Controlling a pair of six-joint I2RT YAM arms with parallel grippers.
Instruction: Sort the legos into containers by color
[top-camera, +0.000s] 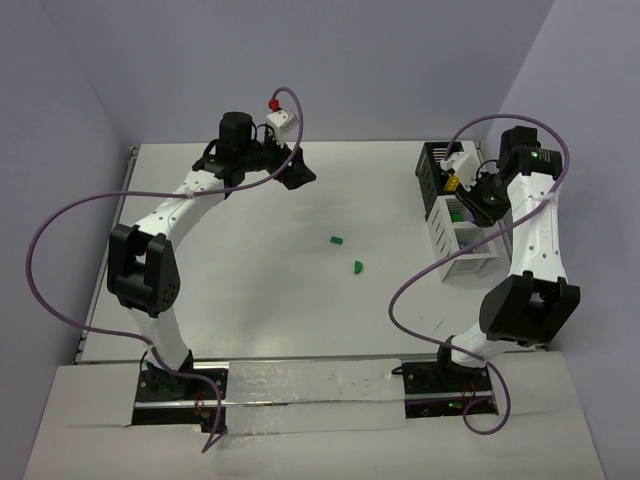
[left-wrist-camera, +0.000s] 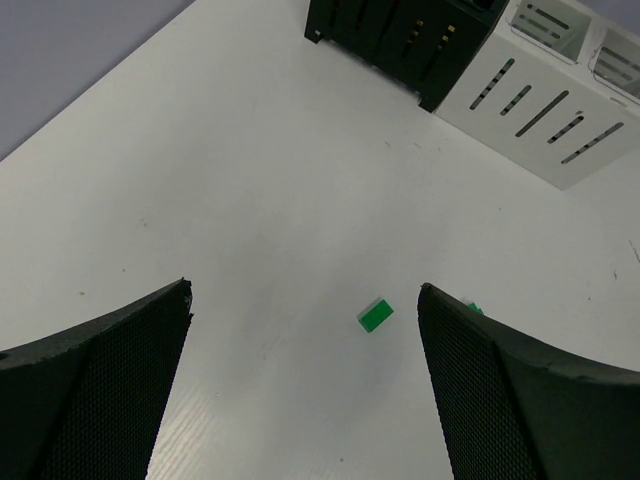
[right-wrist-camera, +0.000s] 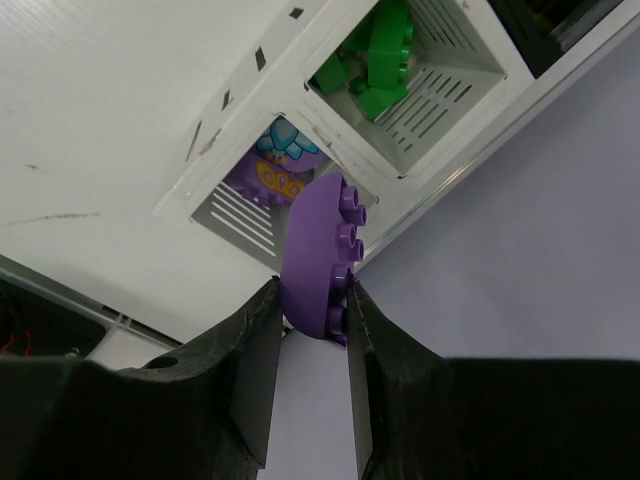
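Note:
My right gripper (right-wrist-camera: 312, 290) is shut on a rounded purple lego (right-wrist-camera: 318, 250), studs facing right, and holds it above the white containers (right-wrist-camera: 250, 90). Below it, one compartment holds a purple piece with teal and orange markings (right-wrist-camera: 272, 165). The neighbouring compartment holds green legos (right-wrist-camera: 378, 55). In the top view the right gripper (top-camera: 472, 196) hovers over the rack (top-camera: 468, 262). Two green legos (top-camera: 336, 240) (top-camera: 357, 266) lie on the table's middle. My left gripper (top-camera: 300, 174) hangs open at the far side, nothing between its fingers (left-wrist-camera: 120, 380). It sees one green lego (left-wrist-camera: 375, 316) and the edge of another (left-wrist-camera: 475, 309).
The rack's black slatted section (top-camera: 437, 168) sits at its far end, with something yellow (top-camera: 450, 184) in it. Purple walls enclose the table on the left, back and right. Purple cables loop from both arms. A white strip (top-camera: 300, 385) runs between the arm bases.

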